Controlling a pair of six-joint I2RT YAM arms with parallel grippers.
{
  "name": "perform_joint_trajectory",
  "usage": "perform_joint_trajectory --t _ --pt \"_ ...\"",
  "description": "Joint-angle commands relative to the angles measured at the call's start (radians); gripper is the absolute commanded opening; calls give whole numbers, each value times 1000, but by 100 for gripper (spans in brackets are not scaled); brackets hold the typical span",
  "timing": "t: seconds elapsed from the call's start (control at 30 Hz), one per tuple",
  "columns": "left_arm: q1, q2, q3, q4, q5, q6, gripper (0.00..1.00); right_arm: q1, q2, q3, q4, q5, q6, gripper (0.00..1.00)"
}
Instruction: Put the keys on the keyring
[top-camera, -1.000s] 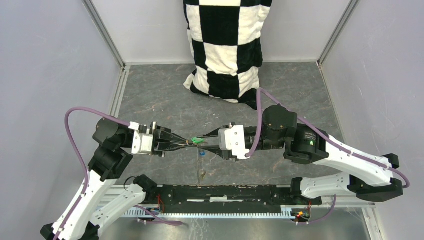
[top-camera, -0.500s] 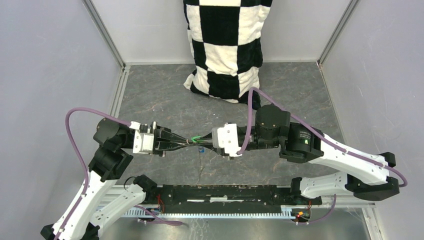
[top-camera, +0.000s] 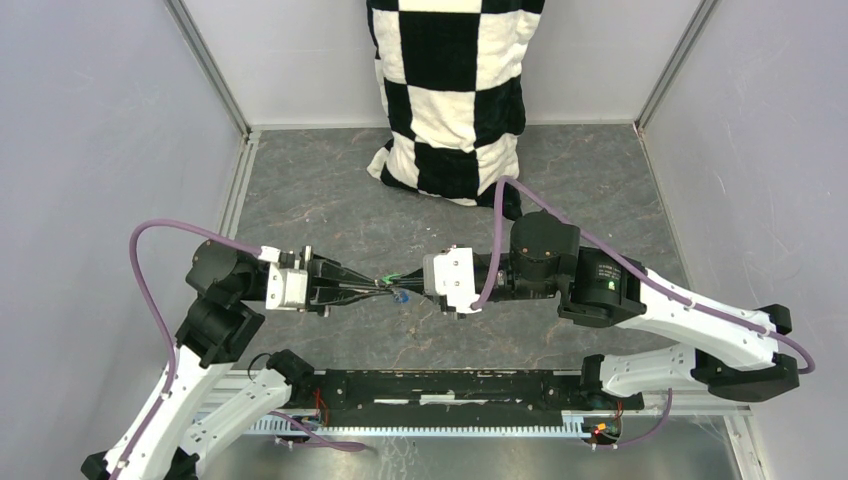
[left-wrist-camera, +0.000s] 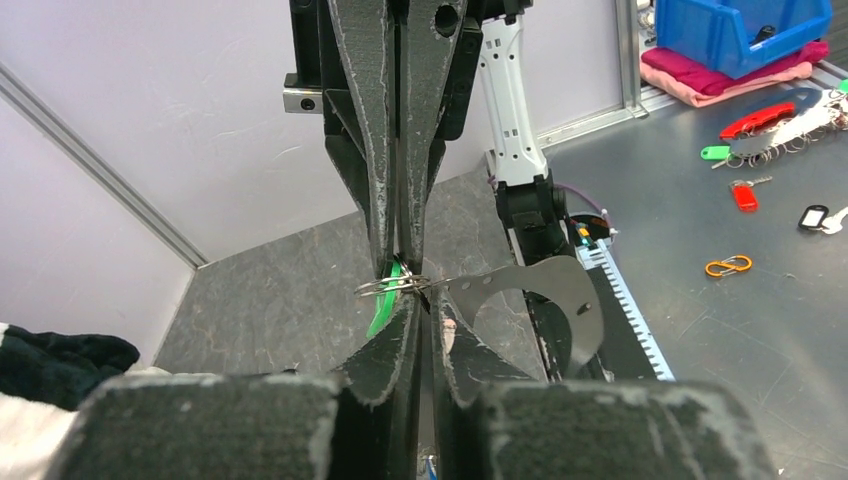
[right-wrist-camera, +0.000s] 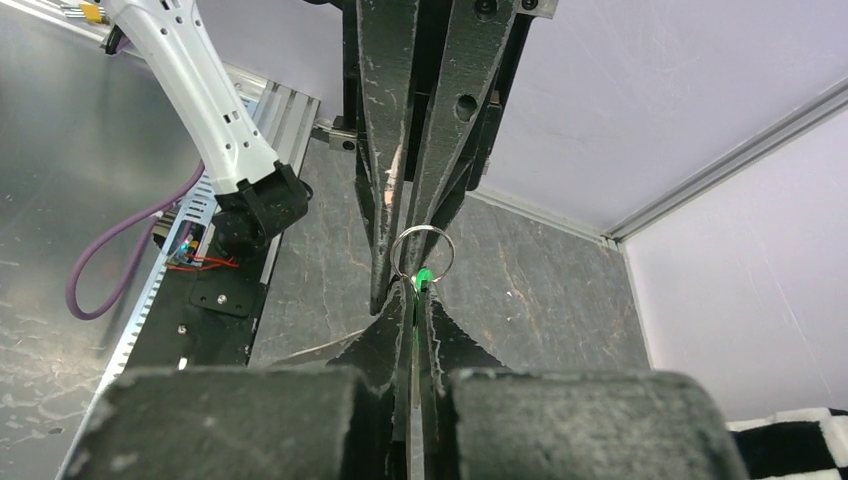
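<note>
Both arms are bent in toward the middle, wrists level. The left gripper (top-camera: 376, 285) and right gripper (top-camera: 406, 287) meet tip to tip, both pinched tight.

The place is a robotics lab test cell. Plain pale walls (top-camera: 90, 120) set in aluminium framing (top-camera: 212, 70) box in a grey marbled mat (top-camera: 320, 190), and two white-and-black robot arms (top-camera: 700, 325) trailing purple cables (top-camera: 150, 270) are bolted to a rail (top-camera: 450, 385) at its near edge. Outside the cell lies a steel bench (left-wrist-camera: 760, 330) with a blue parts bin (left-wrist-camera: 740, 25), loose key tags (left-wrist-camera: 745, 195) and an orange carabiner (left-wrist-camera: 727, 266).
</note>
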Motion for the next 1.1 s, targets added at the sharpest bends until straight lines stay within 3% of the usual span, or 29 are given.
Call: perform_joint_trajectory --t 0.0,0.07,0.23,0.4,0.57,0.73,0.87,1.07 --pt "-2 -21 10 -21 -15 37 15 -3 -34 -19 49 30 34 0" --pt "-2 -25 12 -59 -18 58 23 -5 -37 -20 46 32 45 0" --pt "-2 -45 40 -200 -59 204 31 -8 -42 -26 22 10 74 0" --pt "-2 -60 74 -319 -139 341 29 -10 -41 -25 -29 -45 70 0" --pt "-2 -72 65 -321 -247 419 27 -11 -41 -33 -49 -131 70 0" --pt "-2 -48 66 -337 -74 395 36 -11 -38 -46 -11 -180 77 0" --pt "-2 -2 118 -476 61 478 39 -13 -33 -53 3 -185 76 0" --pt "-2 4 130 -466 81 520 37 -18 -8 -48 -8 -215 73 0"
